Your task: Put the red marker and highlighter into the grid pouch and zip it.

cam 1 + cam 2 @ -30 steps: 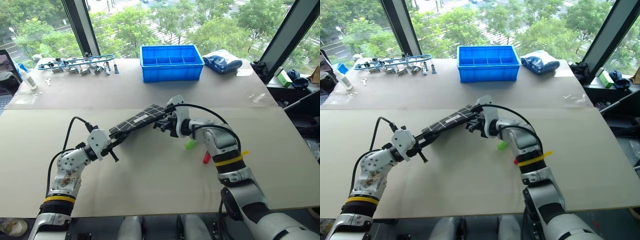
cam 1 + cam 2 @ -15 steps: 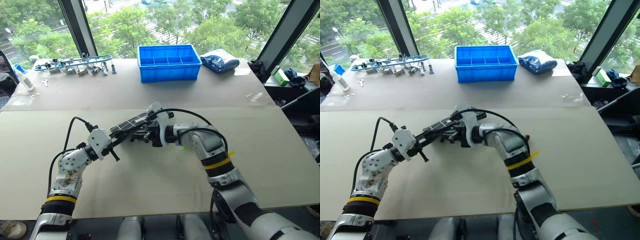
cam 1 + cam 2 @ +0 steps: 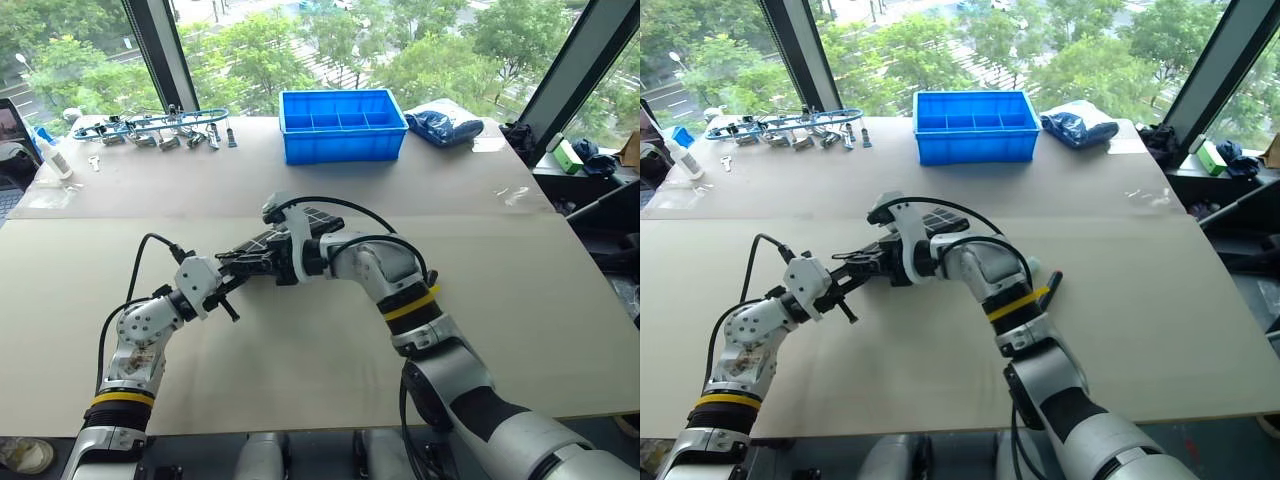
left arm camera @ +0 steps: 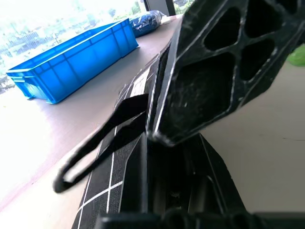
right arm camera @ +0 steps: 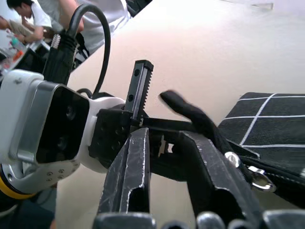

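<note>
Gripping one end of the flat black fabric grid pouch (image 3: 300, 228) with white lines, the left gripper (image 3: 232, 283) stayed clamped, holding it above the beige table (image 3: 500, 260) at centre. Right gripper (image 3: 252, 262) sat beside it at the black wrist-strap pull (image 5: 190, 112), fingers (image 5: 131, 176) parted, grasping nothing. Risk: the loose strap could slip away, leaving the zipper unmoved. A second earlier the right gripper was shut at the pouch's right end; it slid left and opened. Highlighter's green cap (image 4: 298, 55) lay on the table right of the pouch; red marker partly hidden.
</note>
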Tool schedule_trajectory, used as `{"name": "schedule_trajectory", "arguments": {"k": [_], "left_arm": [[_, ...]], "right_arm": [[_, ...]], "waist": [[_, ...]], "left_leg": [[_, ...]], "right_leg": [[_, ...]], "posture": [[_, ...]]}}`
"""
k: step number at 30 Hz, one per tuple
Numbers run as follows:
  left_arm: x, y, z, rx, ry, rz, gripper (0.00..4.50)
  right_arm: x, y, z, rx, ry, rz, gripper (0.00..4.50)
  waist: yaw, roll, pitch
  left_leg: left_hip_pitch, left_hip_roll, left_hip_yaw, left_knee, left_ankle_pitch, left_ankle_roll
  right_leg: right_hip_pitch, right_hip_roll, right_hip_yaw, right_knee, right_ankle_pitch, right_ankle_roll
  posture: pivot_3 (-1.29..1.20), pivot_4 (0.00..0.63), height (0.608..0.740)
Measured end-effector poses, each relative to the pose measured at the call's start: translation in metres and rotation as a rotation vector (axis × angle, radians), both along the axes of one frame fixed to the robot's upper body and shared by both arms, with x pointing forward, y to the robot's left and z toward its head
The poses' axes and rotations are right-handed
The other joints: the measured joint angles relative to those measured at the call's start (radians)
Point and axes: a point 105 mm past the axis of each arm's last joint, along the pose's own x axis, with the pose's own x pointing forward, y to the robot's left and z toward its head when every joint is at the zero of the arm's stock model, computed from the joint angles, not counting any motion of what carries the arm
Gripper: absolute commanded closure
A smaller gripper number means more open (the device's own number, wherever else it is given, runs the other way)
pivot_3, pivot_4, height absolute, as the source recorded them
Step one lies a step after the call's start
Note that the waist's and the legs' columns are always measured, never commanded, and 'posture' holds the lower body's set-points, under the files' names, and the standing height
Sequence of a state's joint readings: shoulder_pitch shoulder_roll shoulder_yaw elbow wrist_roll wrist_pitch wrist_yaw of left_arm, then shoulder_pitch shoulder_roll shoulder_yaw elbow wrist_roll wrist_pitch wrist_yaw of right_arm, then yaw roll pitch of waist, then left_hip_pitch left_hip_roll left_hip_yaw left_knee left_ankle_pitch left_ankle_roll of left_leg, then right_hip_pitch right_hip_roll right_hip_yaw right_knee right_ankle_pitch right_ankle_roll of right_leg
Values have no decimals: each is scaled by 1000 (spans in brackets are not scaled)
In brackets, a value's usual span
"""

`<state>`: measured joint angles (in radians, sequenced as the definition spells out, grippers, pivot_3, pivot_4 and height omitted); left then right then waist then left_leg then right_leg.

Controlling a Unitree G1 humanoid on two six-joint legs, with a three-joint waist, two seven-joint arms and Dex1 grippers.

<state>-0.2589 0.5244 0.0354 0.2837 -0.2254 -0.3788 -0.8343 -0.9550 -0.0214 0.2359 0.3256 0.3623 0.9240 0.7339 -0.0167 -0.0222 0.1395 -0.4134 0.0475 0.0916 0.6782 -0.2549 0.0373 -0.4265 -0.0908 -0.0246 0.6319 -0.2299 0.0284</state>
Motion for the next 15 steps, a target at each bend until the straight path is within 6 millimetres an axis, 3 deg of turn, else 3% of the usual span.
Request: {"name": "schedule_trajectory", "arguments": {"k": [1, 4, 6, 8, 10, 12, 15], "left_arm": [[0, 0, -1, 1, 5, 0, 4500], [0, -2, 1, 0, -2, -4, 4500], [-1, -4, 5, 2, -17, -14, 4500], [-2, 0, 6, 1, -17, -6, 4500], [-2, -1, 6, -2, -16, -10, 4500], [-4, -5, 8, -5, -25, -29, 4500], [-6, -4, 7, -1, -19, -34, 4500]], "right_arm": [[0, -6, -1, -8, -9, 3, 1753], [-3, -35, 2, -9, 22, 17, 1753], [-12, -78, 19, 14, -24, 31, 1753], [-17, -103, 38, 22, -106, 21, 1753], [-28, -113, 47, 23, -171, 48, 1753], [-43, -128, 41, -18, -244, 75, 1753], [-43, -153, 33, -165, -396, 23, 1753]], "waist": [[1, 0, 0], [5, 0, 0], [15, 0, 0], [15, 0, 0], [6, 0, 0], [4, 0, 0], [5, 0, 0]], "left_leg": [[0, 0, 0, 0, 0, 0], [-2, 0, -2, 1, 0, 0], [-3, 0, -4, 1, -1, 1], [-2, 0, -4, 1, -1, 2], [0, 1, -4, 1, -2, 3], [0, 0, -6, 0, -2, 3], [0, -1, -5, 1, -2, 3]], "right_leg": [[0, 0, 0, 0, 0, 0], [0, 0, -1, 0, 0, 0], [0, -2, -3, -2, 0, 1], [0, -2, -2, -2, 1, 1], [1, 0, -1, -2, 0, 1], [1, 0, -2, -3, 0, 0], [0, -1, 0, -5, 0, 1]], "posture": [[0, 150, 740], [0, 150, 740], [0, 150, 740], [0, 150, 740], [0, 150, 740], [0, 150, 740], [0, 150, 740]]}}
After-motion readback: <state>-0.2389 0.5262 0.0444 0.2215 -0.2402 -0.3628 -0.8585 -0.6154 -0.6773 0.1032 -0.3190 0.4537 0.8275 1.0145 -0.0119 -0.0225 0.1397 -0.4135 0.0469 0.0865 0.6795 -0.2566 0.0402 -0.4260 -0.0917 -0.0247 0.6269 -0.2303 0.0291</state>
